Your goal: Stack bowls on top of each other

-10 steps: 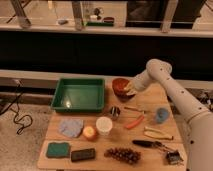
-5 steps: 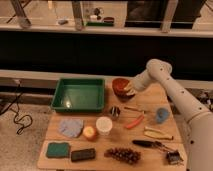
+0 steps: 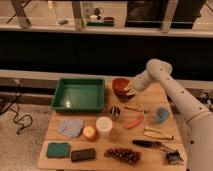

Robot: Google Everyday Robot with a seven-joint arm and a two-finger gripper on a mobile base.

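The orange-red bowl (image 3: 120, 84) is at the back of the wooden table (image 3: 150, 150), just right of the green tray (image 3: 80, 95). The gripper (image 3: 129, 90) is at the bowl's right rim, touching it. Its grip cannot be told from here. The white arm reaches in from the right. Nearer the front stand a white cup (image 3: 104, 125) and a small blue cup (image 3: 161, 115), well apart, with grapes (image 3: 122, 154) at the front edge.
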